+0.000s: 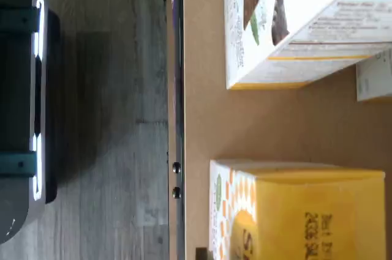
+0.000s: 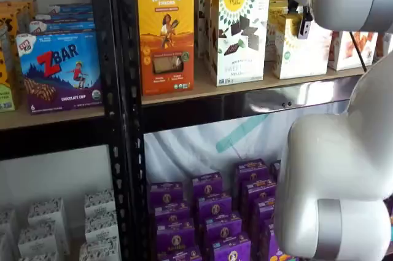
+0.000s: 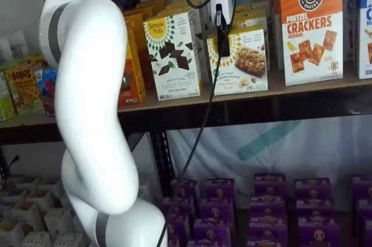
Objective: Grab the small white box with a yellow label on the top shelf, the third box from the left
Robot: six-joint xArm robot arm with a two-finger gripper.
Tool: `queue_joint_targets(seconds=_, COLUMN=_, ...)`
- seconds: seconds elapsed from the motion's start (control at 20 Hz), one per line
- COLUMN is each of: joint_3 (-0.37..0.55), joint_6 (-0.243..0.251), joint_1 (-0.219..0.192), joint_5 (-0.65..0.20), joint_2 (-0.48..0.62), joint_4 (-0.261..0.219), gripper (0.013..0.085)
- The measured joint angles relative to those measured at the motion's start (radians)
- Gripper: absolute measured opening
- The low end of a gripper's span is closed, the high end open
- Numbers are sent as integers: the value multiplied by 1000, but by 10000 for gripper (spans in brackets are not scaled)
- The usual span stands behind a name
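Note:
The small white box (image 3: 247, 64) with a round yellow logo stands on the top shelf (image 3: 302, 88), about half as tall as its neighbours. It also shows in a shelf view (image 2: 301, 55) with its yellow narrow side. My gripper (image 3: 222, 48) hangs just in front of the box's upper left part, with a cable beside it. Only a black finger shows, with no plain gap, so I cannot tell its state. In a shelf view the gripper (image 2: 305, 27) is in front of the box's top. The wrist view shows the box's yellow side (image 1: 306, 211) on the tan board (image 1: 257, 131).
A taller white carton with chocolate squares (image 3: 174, 55) stands left of the box, close beside it (image 1: 288, 21). An orange Revival carton (image 2: 166, 31) is further left. A pretzel crackers box (image 3: 311, 26) stands to the right. My white arm (image 3: 87, 84) fills the foreground. Purple boxes (image 2: 215, 212) sit below.

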Motion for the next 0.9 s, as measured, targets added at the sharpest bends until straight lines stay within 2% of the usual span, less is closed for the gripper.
queue_joint_targets(seconds=0.15, joint_3=-3, joint_6=-4, joint_1=-5, joint_5=4, joint_2=0, joint_4=3, gripper=490)
queue_joint_targets(seconds=0.2, joint_3=-4, joint_6=-5, joint_1=-6, joint_5=5, joint_2=0, joint_4=4, gripper=450)
queue_joint_targets(seconds=0.6, joint_3=-3, joint_6=-6, joint_1=-8, joint_5=7, joint_2=-4, joint_4=6, gripper=450)
queue_joint_targets(seconds=0.7, joint_3=-5, joint_6=-7, joint_1=-9, joint_5=10, joint_2=-5, joint_4=8, gripper=370)
queue_joint_targets(seconds=0.9, joint_3=-5, joint_6=-6, joint_1=-8, joint_5=25, joint_2=-8, joint_4=6, gripper=370)
